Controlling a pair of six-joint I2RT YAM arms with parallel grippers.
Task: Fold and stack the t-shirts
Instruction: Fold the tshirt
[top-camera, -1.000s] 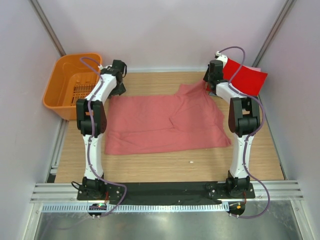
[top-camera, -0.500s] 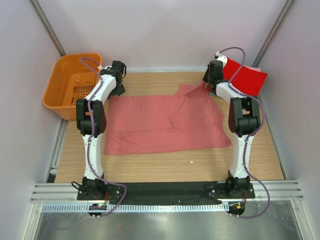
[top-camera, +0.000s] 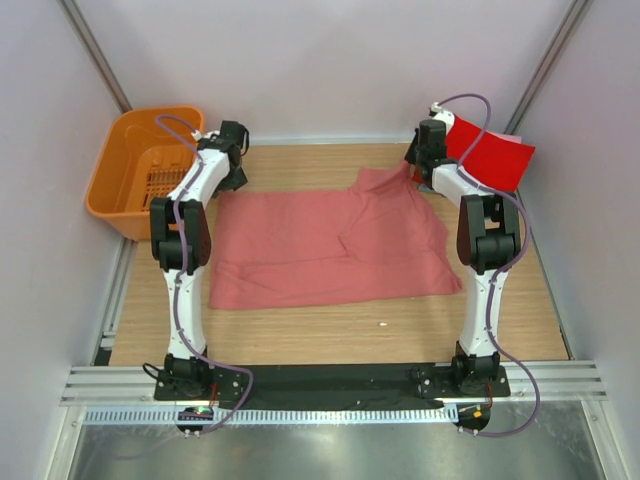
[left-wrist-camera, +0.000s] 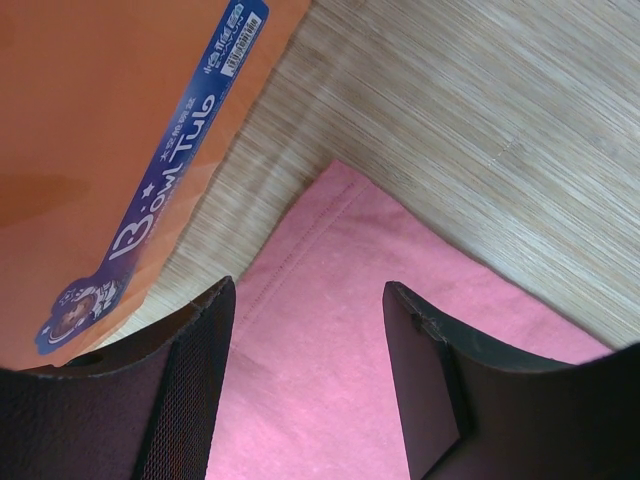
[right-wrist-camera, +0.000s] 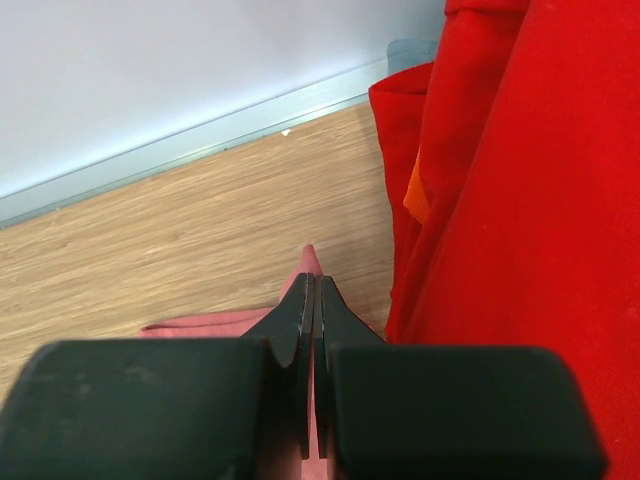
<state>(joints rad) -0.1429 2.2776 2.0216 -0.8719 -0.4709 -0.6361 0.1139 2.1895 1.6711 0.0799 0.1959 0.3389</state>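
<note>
Salmon-pink t-shirt (top-camera: 330, 245) lies spread across the desk (top-camera: 330, 330) between the two arms' jaws, flat near the left ones and rumpled toward the right ones. The left jaws stand spread apart, poised over one hemmed corner of the shirt; the pink cloth shows in the gap between them, and bare wood lies just past their tips. An orange basket (left-wrist-camera: 90, 150) with a blue label (left-wrist-camera: 165, 170) sits close on their left. The right jaws are pressed together, pinching the shirt's far corner, with a small pink peak poking out beyond their tips. A red t-shirt (right-wrist-camera: 520, 200) sits just to the right of those jaws.
</note>
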